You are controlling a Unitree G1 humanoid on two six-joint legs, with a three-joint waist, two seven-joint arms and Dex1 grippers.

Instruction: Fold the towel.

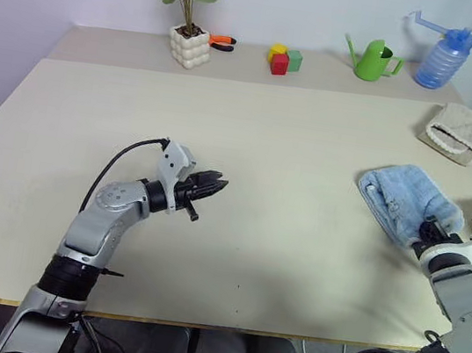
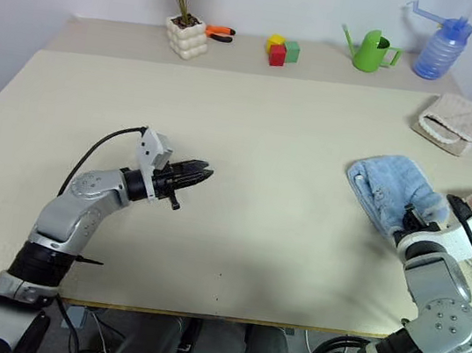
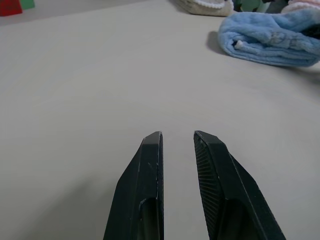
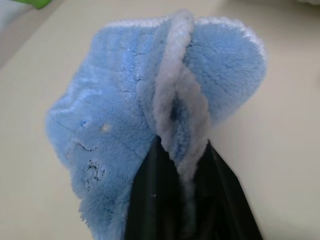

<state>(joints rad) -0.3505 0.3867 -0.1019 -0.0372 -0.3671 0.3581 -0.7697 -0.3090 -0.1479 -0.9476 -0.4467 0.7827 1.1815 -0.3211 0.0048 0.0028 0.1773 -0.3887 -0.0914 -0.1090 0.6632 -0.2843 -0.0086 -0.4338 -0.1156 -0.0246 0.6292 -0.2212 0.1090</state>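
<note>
Towel [image 1: 407, 202], fluffy blue terry (pale trim ridged), lies folded at middle right on the smooth table [image 1: 250, 143], right pincer [image 4: 182, 165] pinching it; left pincer [image 1: 214, 186] slightly spread.

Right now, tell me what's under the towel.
The towel lies folded on the bare table. The right gripper has its fingers at the towel's near edge, a fold draped between them. Anything beneath the cloth is covered.

The towel [image 4: 150, 100] is between the right gripper's fingers [image 4: 150, 200] tips.
</note>
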